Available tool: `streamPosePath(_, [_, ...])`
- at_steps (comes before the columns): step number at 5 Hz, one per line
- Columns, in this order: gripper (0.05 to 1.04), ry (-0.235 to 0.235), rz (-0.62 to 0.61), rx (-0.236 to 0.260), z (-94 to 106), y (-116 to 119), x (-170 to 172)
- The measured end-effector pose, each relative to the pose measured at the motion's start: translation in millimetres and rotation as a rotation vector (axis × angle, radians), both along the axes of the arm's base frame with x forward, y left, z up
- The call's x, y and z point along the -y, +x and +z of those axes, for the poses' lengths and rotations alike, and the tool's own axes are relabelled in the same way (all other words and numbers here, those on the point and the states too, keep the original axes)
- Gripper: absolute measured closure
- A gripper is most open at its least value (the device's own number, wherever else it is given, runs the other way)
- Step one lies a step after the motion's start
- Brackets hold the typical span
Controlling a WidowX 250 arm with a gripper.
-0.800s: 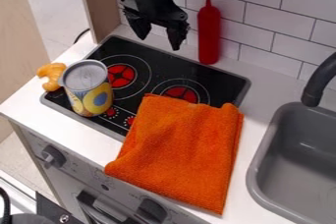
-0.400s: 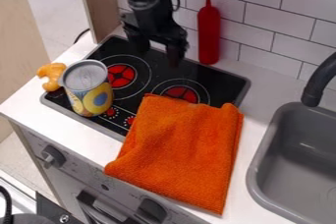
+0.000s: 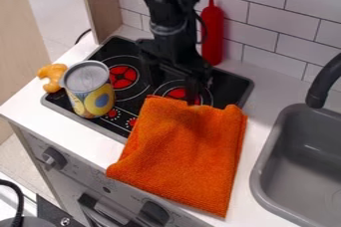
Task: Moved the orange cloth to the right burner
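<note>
The can [image 3: 90, 91] stands upright on the stove [image 3: 116, 48]. The fingers [image 3: 193, 87] are spread over the right burner [image 3: 176, 93], one perhaps touching the orange cloth [image 3: 183, 154], which lies across stove and worktop [image 3: 269, 91]. Light and limp, it should pinch easily at its rumpled far edge.

1 yellow-patterned cylindrical metal can [image 3: 90, 91] stands beside 1 lumpy golden-brown toy [image 3: 51, 76]. 1 slim red bottle [image 3: 213, 32] stands upright. 1 curved black faucet [image 3: 325, 81] is by 1 grey round-cornered sink [image 3: 263, 159].
</note>
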State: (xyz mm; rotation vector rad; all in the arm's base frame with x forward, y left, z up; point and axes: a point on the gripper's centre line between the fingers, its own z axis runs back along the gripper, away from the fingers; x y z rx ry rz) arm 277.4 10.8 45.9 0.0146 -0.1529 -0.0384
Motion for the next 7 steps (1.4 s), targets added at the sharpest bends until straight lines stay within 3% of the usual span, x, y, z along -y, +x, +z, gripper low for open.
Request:
streamPosePath(2, [0.689,0.011,-0.001,-0.045,-4.6,-16,23])
streamPosePath(3, [0.917,-0.047,0.018,-0.112,-18.1,-25,33])
streamPosePath(4, [1.029,-0.046,0.034,-0.147,-27.8,-33,38])
streamPosePath(5, [1.031,0.0,0.124,-0.184,-45.0,-39,34])
streamPosePath(6, [1.031,0.05,0.175,-0.163,-54.7,-38,26])
streamPosePath(7, [1.031,0.059,0.169,-0.097,-62.5,-27,17])
